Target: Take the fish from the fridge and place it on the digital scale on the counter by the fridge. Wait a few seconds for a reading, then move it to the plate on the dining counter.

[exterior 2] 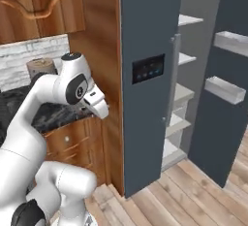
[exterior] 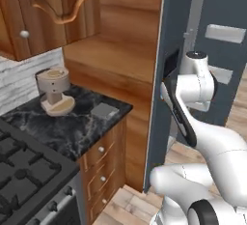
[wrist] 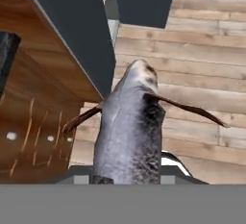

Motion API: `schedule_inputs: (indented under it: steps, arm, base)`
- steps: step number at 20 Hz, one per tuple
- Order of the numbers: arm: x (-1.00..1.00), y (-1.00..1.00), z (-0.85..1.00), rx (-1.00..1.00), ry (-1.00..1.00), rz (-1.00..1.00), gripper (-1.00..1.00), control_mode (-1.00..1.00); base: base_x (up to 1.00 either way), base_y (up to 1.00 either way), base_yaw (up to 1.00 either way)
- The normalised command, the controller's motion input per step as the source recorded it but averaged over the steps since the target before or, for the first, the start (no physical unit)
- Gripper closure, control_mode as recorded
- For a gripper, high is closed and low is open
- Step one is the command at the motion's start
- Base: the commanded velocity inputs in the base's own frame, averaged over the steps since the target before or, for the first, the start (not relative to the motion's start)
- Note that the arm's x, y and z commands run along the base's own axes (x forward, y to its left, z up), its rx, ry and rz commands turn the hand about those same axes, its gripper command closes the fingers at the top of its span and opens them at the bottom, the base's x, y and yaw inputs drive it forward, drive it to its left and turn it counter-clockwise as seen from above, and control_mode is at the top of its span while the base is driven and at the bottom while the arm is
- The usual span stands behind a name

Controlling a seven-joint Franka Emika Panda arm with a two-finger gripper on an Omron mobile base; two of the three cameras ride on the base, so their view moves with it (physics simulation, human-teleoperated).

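Closest thing first: the fish (wrist: 129,131) sits right up against the hand camera, jaws clenched on its tail end, body pointing away over the wood floor (wrist: 202,50). So it's out of the fridge (exterior 2: 145,74) and riding in the gripper, not on anything yet. Thin brown fins stick out both sides.

My guess on handling: small and light, probably slick-skinned and tapered, so a grip near the tail could let it slide or swing. Mid-body, where it's thickest, looks like the safer hold. Those fins look flimsy, so I'd keep them from snagging the cabinet edge.

Further out, the arm is folded beside the fridge's closed panel, with the door on the far side open and white shelves (exterior 2: 186,57) showing. Past that, the scale (exterior: 104,110) sits on the counter (exterior: 62,127) near the tan coffee machine (exterior: 55,91), nothing on it. Looks like the weighing step comes next.
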Motion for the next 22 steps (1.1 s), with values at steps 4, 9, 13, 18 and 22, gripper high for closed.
schedule_inputs:
  steps: [4,9,13,18,22]
  arm:
    - [0.0,0.0,0.0,0.0,0.0,0.0,1.0,1.0]
    - [0.0,0.0,0.0,0.0,0.0,0.0,1.0,1.0]
    - [0.0,0.0,0.0,0.0,0.0,0.0,1.0,1.0]
    - [0.0,0.0,0.0,0.0,0.0,0.0,1.0,1.0]
    - [0.0,0.0,0.0,0.0,0.0,0.0,1.0,1.0]
  base:
    - [-1.0,0.0,-0.74]
    - [-1.0,0.0,-0.68]
    - [-1.0,-0.09,-0.56]
    - [-1.0,-0.03,-0.47]
    - [-0.97,-0.05,-0.31]
